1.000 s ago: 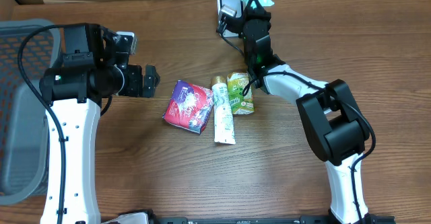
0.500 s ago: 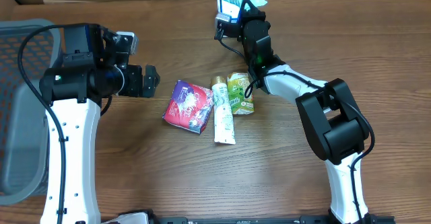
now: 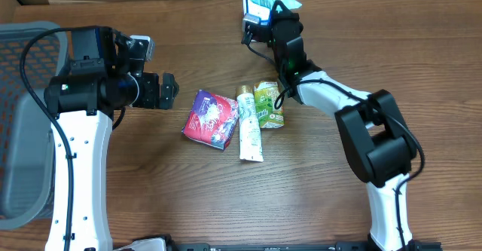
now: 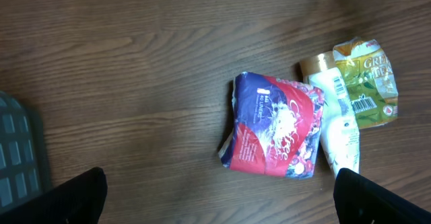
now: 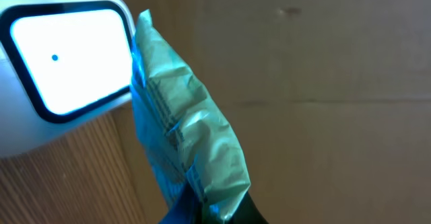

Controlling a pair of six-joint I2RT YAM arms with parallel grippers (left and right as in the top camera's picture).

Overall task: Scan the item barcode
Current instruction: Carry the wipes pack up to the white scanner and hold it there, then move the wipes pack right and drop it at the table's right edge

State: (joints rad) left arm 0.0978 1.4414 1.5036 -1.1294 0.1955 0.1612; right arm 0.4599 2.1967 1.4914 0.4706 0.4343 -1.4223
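Brown cardboard closes off the far edge of the wooden tabletop point(image 3: 188, 198), and that far edge is where the work is. A white scanner point(image 3: 257, 8) stands there with its window lit. The right gripper point(image 3: 280, 16) is closed on a pale teal pouch point(image 3: 286, 0) and holds it just beside the scanner, on the scanner's right.

From the right wrist view, the pouch point(image 5: 182, 143) rises lengthwise out of the gripper's fingers. Its crimped edge is against or almost against the scanner's side; I cannot tell whether they touch. The pouch stands edge-on to the lit window point(image 5: 67, 62) rather than flat across it, and I can see no barcode on the faces that show. To my eye the pouch is now being carried away from the scanner, to the right.

The left gripper point(image 3: 167, 90) hangs wide open and empty well to the left, too far off to help. Between the arms lie a red and purple packet point(image 3: 212, 118), a white tube point(image 3: 249, 127) and a green pouch point(image 3: 268, 104), close together. At the left edge sits a grey mesh basket point(image 3: 30, 40); I see nothing in the part that shows, and the arm hides some of it.
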